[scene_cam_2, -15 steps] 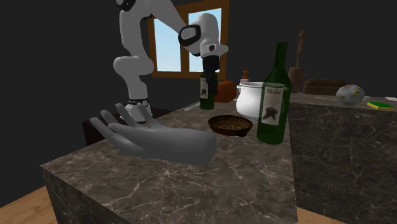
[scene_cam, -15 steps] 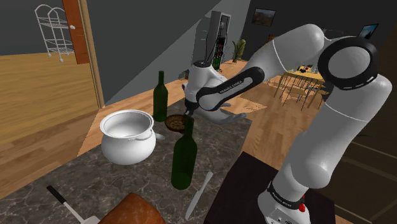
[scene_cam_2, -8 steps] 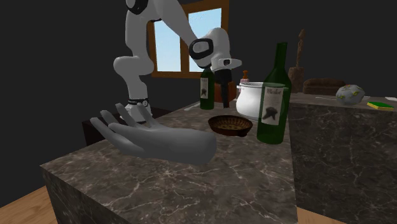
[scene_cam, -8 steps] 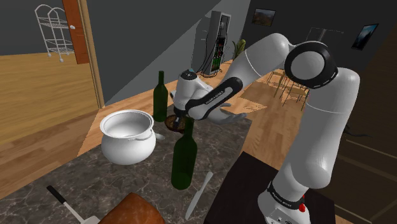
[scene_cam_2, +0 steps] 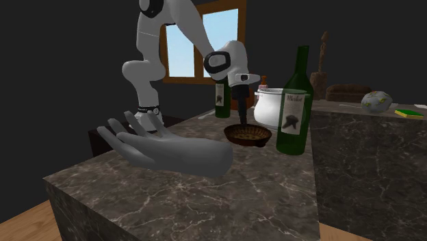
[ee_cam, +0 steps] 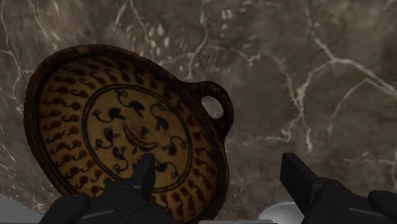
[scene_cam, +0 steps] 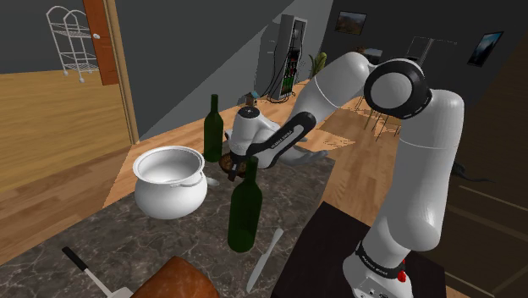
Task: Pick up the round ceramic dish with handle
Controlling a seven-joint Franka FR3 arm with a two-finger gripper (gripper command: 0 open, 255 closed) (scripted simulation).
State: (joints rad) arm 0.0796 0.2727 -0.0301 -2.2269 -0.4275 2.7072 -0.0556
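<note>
A round brown dish (ee_cam: 121, 133) with a dark painted pattern and a small loop handle (ee_cam: 213, 105) lies on the marble counter (ee_cam: 305, 57). My gripper (ee_cam: 219, 178) hangs open just above it. One finger (ee_cam: 145, 175) is over the dish's inside and the other (ee_cam: 296, 175) is over bare marble beyond the rim, with the handle side between them. In the second exterior view the gripper (scene_cam_2: 243, 120) points down right over the dish (scene_cam_2: 248, 135). The shoulder view has the gripper (scene_cam: 230, 165) by the dish (scene_cam: 225, 161), which is partly hidden behind a bottle.
A white pot (scene_cam: 169, 179) stands close beside the dish. Green bottles (scene_cam: 244, 207) (scene_cam: 213, 127) flank it. A grey hand sculpture (scene_cam_2: 171, 150) lies near the counter's edge. A knife (scene_cam: 265, 258) and a brown object (scene_cam: 178, 279) lie nearer the stand.
The arm has swung to the shoulder view's left and lowered, bringing the open gripper from above and beside the dish down close over it. The dish has not moved.
</note>
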